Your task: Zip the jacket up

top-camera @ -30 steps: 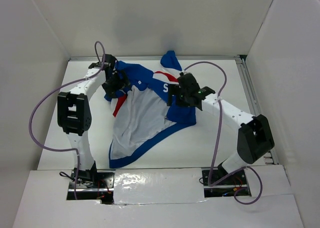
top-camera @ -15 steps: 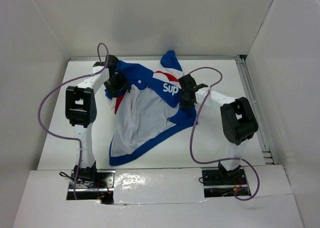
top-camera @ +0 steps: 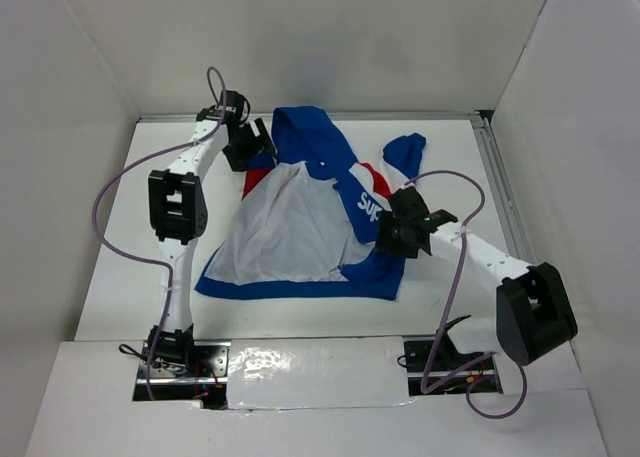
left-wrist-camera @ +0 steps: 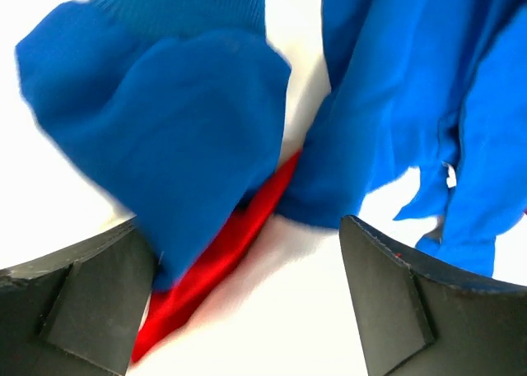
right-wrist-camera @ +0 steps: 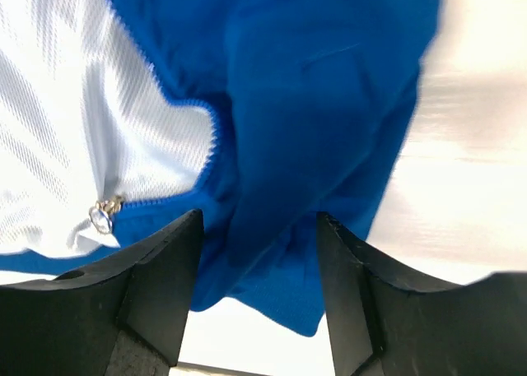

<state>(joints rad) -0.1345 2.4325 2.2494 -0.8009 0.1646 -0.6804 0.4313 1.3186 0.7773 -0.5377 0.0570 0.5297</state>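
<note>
Right gripper [right-wrist-camera: 257, 228] jaws partly apart, straddling blue front edge of jacket [top-camera: 310, 142], nothing visibly pinched. Left gripper [left-wrist-camera: 243, 236] jaws wide over blue sleeve end [left-wrist-camera: 189, 129] at jacket's far-left corner. Jacket lies open between both, white lining [top-camera: 285, 227] up. Zipper pull [right-wrist-camera: 103, 216] shows at lining edge. Judgement: bring front edges together, align teeth at hem, then grip pull.

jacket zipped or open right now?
Open. The jacket lies spread with its white lining exposed; the zipper pull hangs at one front edge beside bare lining.
</note>
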